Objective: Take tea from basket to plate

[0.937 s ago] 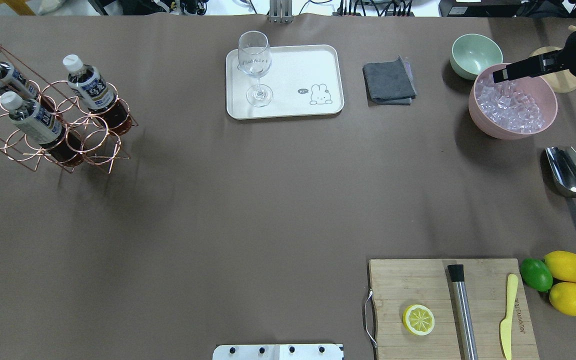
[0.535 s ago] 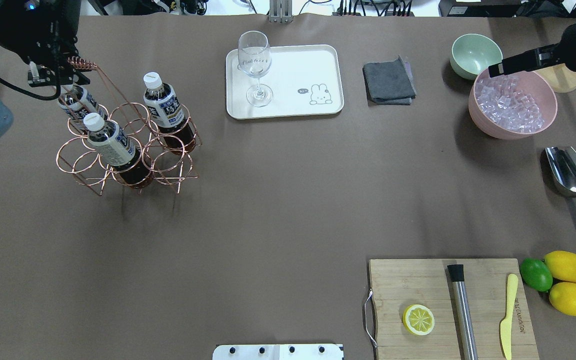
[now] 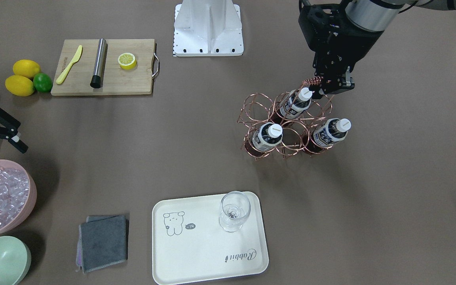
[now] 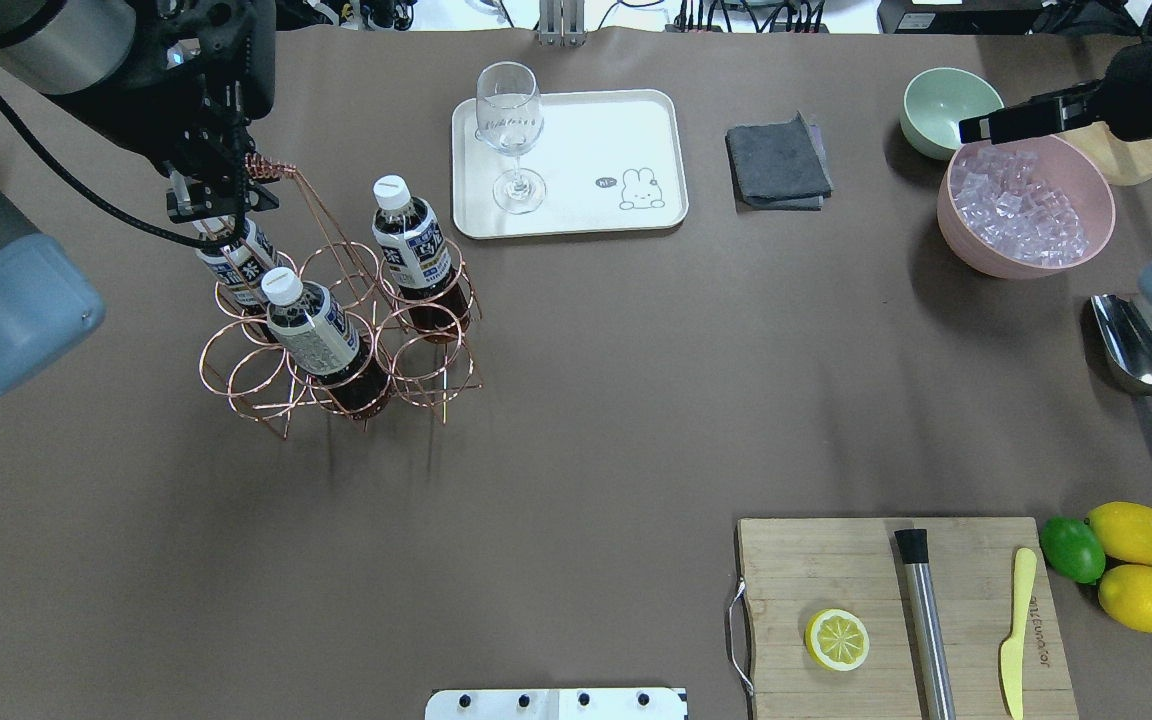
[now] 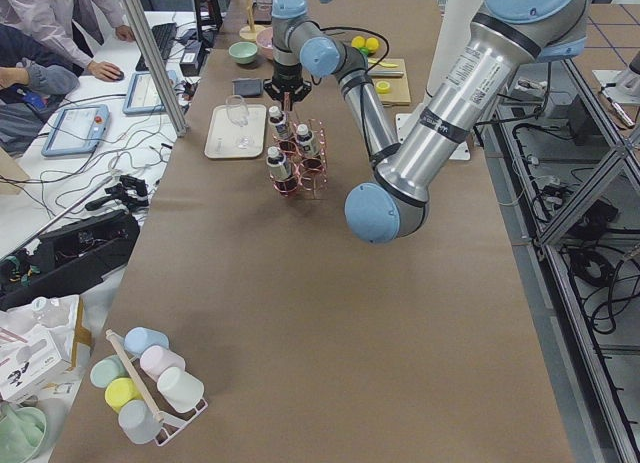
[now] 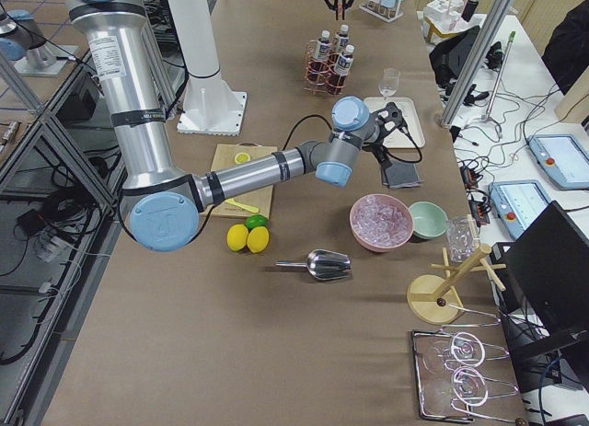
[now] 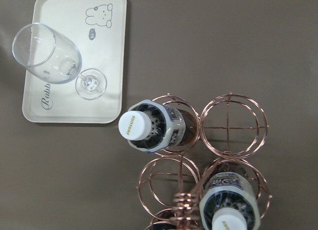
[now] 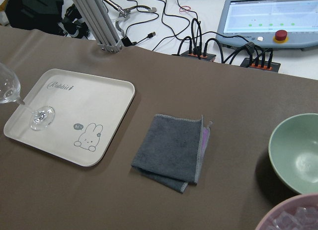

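Note:
The rose-gold wire basket [image 4: 266, 370] holds three tea bottles [image 4: 416, 245] [image 4: 311, 330] [image 4: 236, 265], two slots left of the plate. My left gripper [image 4: 221, 200] is shut on the basket's coiled handle [image 4: 261, 168]; the grip also shows in the front view [image 3: 331, 85]. The basket hangs clear of the table. The left wrist view looks down on two bottles [image 7: 149, 128] [image 7: 228, 210]. The cream plate [image 4: 586, 130] carries only a stemmed glass [image 4: 511, 135]. My right gripper [image 3: 20, 137] is open and empty above the pink bowl's edge.
A pink bowl of ice [image 4: 1096, 215], a pale green bowl [image 4: 951, 110] and a grey cloth [image 4: 778, 160] are right of the plate. A metal scoop [image 4: 1141, 350] lies at the right edge. A cutting board [image 4: 836, 570] with tools, plus lemons [image 4: 1136, 530], sits near right.
My left arm has carried the basket with its three bottles from the table's left edge rightwards, toward the plate. My right gripper has shifted slightly left over the ice bowl.

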Robot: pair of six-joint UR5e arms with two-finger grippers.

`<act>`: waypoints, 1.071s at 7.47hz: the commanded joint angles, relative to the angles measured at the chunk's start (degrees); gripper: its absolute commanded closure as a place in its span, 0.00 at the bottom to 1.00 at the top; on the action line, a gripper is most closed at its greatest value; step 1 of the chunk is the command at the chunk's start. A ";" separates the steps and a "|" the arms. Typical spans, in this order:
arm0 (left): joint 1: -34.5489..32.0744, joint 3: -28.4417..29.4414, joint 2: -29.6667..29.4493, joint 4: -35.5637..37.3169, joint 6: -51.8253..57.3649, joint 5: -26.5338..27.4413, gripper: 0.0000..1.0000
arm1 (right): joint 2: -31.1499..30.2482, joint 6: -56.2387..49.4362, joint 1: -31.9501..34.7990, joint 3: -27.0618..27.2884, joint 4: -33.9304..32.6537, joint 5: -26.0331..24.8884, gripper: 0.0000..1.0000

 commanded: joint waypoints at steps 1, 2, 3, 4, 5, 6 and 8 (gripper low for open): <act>4.85 -0.12 -5.26 2.04 -6.55 3.40 1.00 | 1.55 0.87 -1.40 -0.50 4.89 -1.48 0.00; 7.04 -0.12 -7.37 2.66 -9.70 4.73 1.00 | 1.73 0.87 -1.75 -0.68 6.73 -2.35 0.00; 8.72 -0.12 -8.87 2.66 -12.17 5.70 1.00 | 1.82 0.87 -1.93 -0.76 8.32 -3.06 0.00; 9.87 -0.12 -9.93 2.66 -13.59 6.40 1.00 | 1.82 0.87 -2.11 -1.29 10.77 -3.24 0.00; 11.01 0.14 -11.25 2.66 -14.91 6.93 1.00 | 1.82 0.87 -2.20 -2.68 14.10 -3.33 0.00; 13.02 0.49 -12.74 2.93 -16.14 8.50 1.00 | 1.91 0.87 -2.37 -3.83 17.27 -3.42 0.00; 17.59 1.80 -16.17 3.10 -18.96 11.93 1.00 | 2.35 1.91 -3.42 -5.25 23.16 -4.81 0.00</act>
